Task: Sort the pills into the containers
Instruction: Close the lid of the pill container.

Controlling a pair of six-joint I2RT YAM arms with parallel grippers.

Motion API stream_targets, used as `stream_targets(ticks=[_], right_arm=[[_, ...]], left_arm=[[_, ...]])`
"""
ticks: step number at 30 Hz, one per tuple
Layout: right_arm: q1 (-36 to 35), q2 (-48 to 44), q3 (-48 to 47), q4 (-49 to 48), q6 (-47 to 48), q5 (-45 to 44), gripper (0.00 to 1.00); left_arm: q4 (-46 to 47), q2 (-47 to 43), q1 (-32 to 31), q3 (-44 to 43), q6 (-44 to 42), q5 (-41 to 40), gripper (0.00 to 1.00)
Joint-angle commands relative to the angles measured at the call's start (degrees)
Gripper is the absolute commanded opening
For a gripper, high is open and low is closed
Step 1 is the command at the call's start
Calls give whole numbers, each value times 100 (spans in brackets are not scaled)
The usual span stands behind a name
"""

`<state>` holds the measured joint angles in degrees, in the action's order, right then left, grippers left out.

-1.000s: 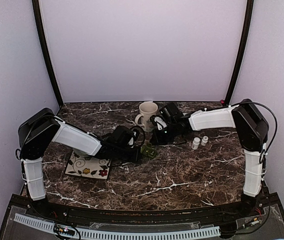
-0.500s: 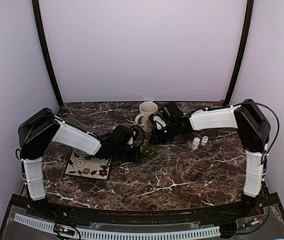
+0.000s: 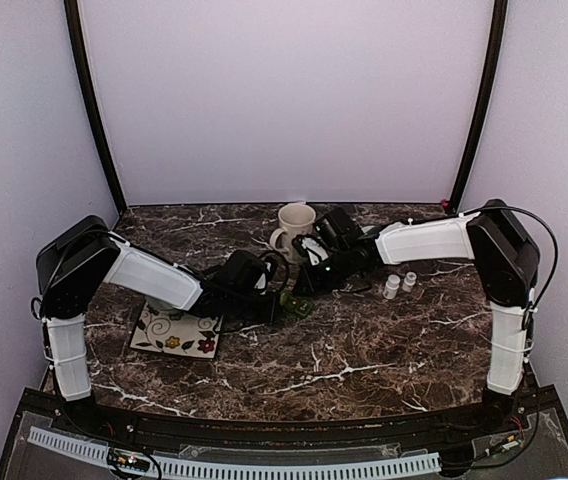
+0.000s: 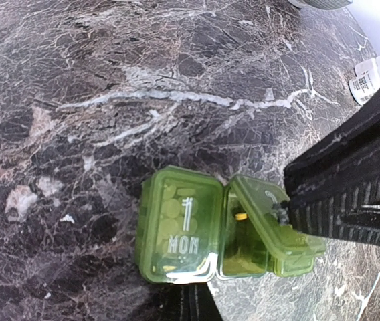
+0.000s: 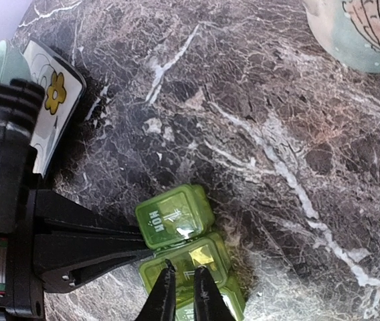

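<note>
The green pill box lies mid-table. In the left wrist view its MON lid is closed, with round pills showing through it. The middle lid stands half raised over a yellow pill. My left gripper comes in from the left. Its fingers meet at the box's near rim, pinching it. My right gripper has its fingers nearly together on the middle lid. One of its fingers shows against that lid's edge.
A cream mug stands behind the box and also shows in the right wrist view. Two small white bottles stand to the right. A floral tile lies front left under my left arm.
My right gripper has shifted slightly at the pill box. My left arm and the box have stayed put.
</note>
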<state>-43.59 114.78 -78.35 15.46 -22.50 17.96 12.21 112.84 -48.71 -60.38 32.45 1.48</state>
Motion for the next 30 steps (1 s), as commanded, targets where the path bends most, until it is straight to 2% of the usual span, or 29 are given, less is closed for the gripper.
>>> stream_targets(ticks=[1, 30], right_arm=[[-117, -5, -52, 214, 185, -144, 12], [-220, 408, -763, 1090, 856, -591, 32]], left_arm=[[-33, 63, 54, -32, 32, -22, 0], [0, 98, 83, -45, 6, 77, 0]])
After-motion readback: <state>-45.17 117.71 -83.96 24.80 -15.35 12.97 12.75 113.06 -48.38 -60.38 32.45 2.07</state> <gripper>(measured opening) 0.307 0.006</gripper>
